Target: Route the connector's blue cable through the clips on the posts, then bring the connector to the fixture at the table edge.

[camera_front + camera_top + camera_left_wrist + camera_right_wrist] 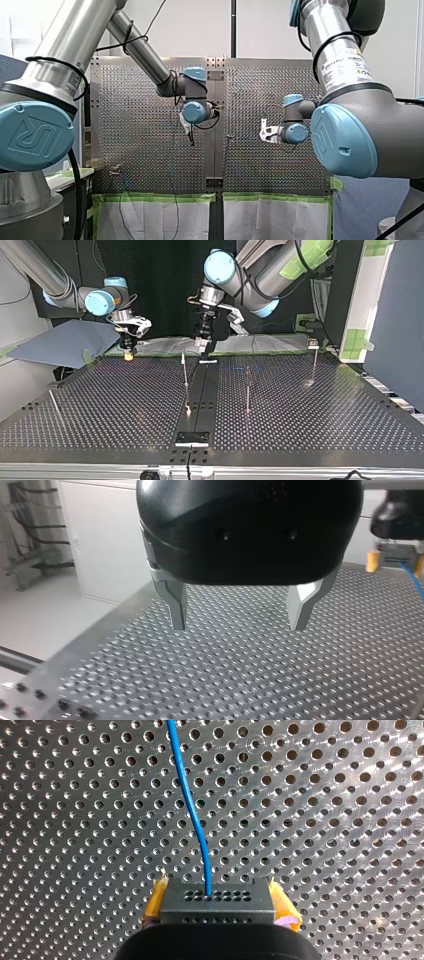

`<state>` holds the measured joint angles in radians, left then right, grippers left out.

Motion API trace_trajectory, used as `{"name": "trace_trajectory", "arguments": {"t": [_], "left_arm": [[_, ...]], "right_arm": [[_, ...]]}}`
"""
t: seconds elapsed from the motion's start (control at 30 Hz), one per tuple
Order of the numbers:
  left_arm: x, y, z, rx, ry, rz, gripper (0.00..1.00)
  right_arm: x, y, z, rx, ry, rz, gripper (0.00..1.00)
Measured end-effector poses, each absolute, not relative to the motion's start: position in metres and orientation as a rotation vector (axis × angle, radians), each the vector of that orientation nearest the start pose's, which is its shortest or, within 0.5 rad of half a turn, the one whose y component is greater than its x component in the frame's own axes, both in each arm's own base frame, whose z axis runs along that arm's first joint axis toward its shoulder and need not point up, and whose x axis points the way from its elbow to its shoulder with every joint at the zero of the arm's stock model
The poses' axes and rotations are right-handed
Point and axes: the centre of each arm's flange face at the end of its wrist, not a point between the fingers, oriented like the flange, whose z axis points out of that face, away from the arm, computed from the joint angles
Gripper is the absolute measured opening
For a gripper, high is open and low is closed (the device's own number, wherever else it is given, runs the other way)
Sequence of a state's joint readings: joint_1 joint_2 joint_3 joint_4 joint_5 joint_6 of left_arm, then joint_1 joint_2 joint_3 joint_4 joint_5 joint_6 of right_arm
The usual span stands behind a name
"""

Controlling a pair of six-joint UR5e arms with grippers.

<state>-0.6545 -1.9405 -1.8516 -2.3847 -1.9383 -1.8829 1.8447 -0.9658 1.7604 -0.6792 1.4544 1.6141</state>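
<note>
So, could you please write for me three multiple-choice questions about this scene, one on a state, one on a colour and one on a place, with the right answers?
1. My left gripper is: A. shut on the cable; B. open and empty; C. shut on the connector.
2. The cable that comes out of the connector is: A. red; B. green; C. blue.
3. The connector sits: A. between my left gripper's fingers; B. in a person's hand; C. between my right gripper's yellow pads.

Answers: 1 B, its metal fingers stand apart with only the table showing between them. 2 C, the right wrist view shows it blue. 3 C, a yellow pad shows at each side of the black block.
</note>
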Motion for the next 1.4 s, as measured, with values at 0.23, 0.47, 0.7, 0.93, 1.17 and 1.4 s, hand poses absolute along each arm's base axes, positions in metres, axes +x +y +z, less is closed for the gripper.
{"name": "trace_trajectory", "arguments": {"t": [0.23, 0.47, 0.7, 0.93, 1.17, 1.4], "left_arm": [[0.374, -0.416, 0.245, -0.074, 1.443, -0.529, 0.98], [0.361, -0.404, 0.252, -0.094, 1.402, -0.534, 0.98], [0.351, -0.398, 0.215, -0.086, 1.437, -0.506, 0.98], [0.339, -0.391, 0.191, -0.072, 1.455, -0.496, 0.98], [0.325, -0.381, 0.176, -0.070, 1.457, -0.501, 0.98], [0.311, -0.371, 0.162, -0.063, 1.457, -0.508, 0.98]], "right_arm": [[0.303, -0.542, 0.122, 1.573, -1.118, 1.456, 0.00], [0.303, -0.542, 0.122, 1.572, -1.118, 1.457, 0.00], [0.303, -0.542, 0.122, 1.572, -1.118, 1.456, 0.00], [0.303, -0.542, 0.123, 1.571, -1.117, 1.457, 0.00], [0.303, -0.545, 0.134, 1.565, -1.113, 1.457, 0.00], [0.298, -0.545, 0.160, 1.527, -1.118, 1.450, 0.00]]}}
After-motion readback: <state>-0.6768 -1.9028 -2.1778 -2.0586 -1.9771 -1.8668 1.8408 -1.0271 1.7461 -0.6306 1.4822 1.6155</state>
